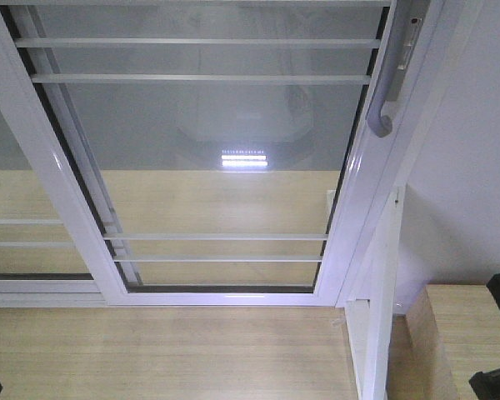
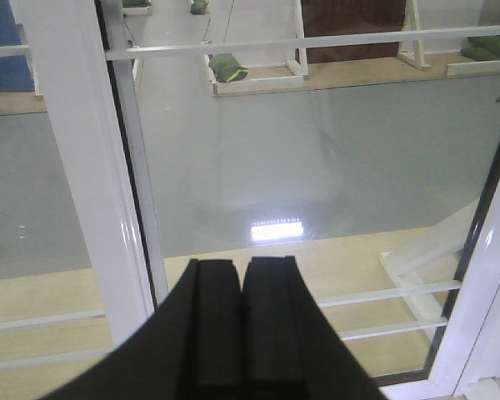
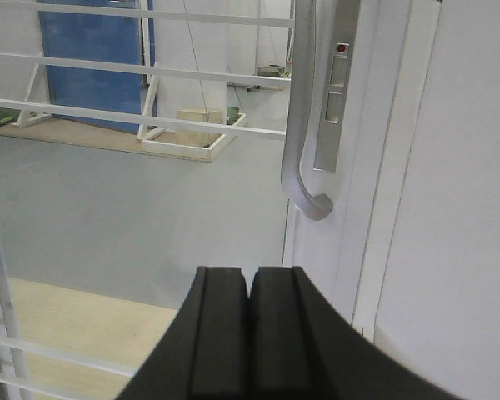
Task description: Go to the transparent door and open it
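Tall clear-glass sliding door in white metal frame [image 1: 225, 150] stands directly ahead, its curved grey pull handle [image 3: 298, 125] on the right stile. Left black fingers [image 2: 217, 325] pressed together, empty, facing the glass; right black fingers [image 3: 221, 333] likewise closed, empty, below the handle, not touching it

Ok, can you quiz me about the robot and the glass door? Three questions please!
1. True or false: the right gripper is clamped on the handle.
2. In the front view, where on the transparent door is the handle? A: left stile. B: right stile. C: the middle of the glass.
3. Fill in: the left gripper is ___ (open or shut).

Key:
1. False. It is shut on nothing and sits below the handle.
2. B.
3. Shut.
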Available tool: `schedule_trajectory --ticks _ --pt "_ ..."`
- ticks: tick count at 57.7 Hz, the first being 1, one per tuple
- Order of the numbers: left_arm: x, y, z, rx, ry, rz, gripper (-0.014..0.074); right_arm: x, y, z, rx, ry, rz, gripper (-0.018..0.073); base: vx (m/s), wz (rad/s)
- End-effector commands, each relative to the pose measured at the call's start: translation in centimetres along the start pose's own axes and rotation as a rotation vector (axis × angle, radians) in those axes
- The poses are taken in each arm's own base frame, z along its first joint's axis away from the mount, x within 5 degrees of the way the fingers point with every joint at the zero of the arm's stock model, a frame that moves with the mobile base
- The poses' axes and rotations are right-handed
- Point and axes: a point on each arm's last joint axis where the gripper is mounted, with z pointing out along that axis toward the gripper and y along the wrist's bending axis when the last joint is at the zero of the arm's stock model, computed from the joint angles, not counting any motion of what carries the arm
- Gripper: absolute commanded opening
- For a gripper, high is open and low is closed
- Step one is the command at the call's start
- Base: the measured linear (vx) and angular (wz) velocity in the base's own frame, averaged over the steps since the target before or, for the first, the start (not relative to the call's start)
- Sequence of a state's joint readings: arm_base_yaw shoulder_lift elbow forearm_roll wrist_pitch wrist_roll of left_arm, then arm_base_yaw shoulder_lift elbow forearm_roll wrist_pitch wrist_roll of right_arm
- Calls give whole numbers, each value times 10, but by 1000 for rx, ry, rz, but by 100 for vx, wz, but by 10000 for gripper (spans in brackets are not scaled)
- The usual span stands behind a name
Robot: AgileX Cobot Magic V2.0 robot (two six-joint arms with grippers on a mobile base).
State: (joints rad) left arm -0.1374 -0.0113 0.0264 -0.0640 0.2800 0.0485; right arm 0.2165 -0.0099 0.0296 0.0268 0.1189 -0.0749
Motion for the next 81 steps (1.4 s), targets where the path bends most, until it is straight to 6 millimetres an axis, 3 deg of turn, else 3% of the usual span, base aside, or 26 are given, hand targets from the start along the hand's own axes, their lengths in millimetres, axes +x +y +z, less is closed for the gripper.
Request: schedule_trajectory --ticks 1,81 --pt "1 0 1 0 -68 -11 -3 -3 -1 -1 11 -82 -5 0 5 0" --pt "-2 1 1 -5 -98 3 -3 -3 -1 -1 12 -81 -5 0 1 0"
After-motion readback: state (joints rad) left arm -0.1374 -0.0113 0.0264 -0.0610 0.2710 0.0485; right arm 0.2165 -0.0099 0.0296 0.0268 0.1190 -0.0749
